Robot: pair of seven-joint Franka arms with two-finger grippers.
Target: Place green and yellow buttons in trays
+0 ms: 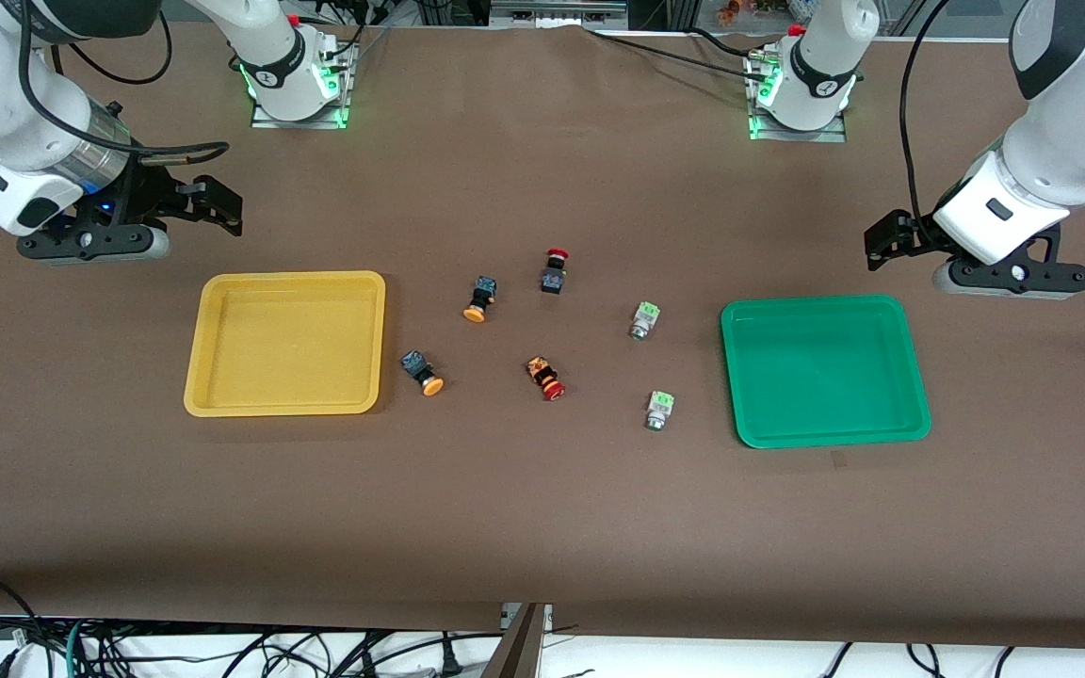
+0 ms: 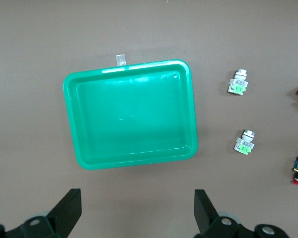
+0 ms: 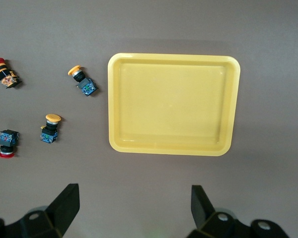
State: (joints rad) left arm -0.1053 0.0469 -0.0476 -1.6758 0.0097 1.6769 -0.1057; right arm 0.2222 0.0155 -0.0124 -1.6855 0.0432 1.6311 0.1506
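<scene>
The yellow tray lies toward the right arm's end and the green tray toward the left arm's end; both hold nothing. Between them lie two yellow buttons and two green buttons. My right gripper is open and empty over bare table beside the yellow tray; its view shows the yellow buttons. My left gripper is open and empty over bare table beside the green tray; its view shows the green buttons.
Two red-capped switches lie among the buttons in the middle of the table. A small strip of tape lies at the green tray's rim. The arm bases stand along the table's back edge.
</scene>
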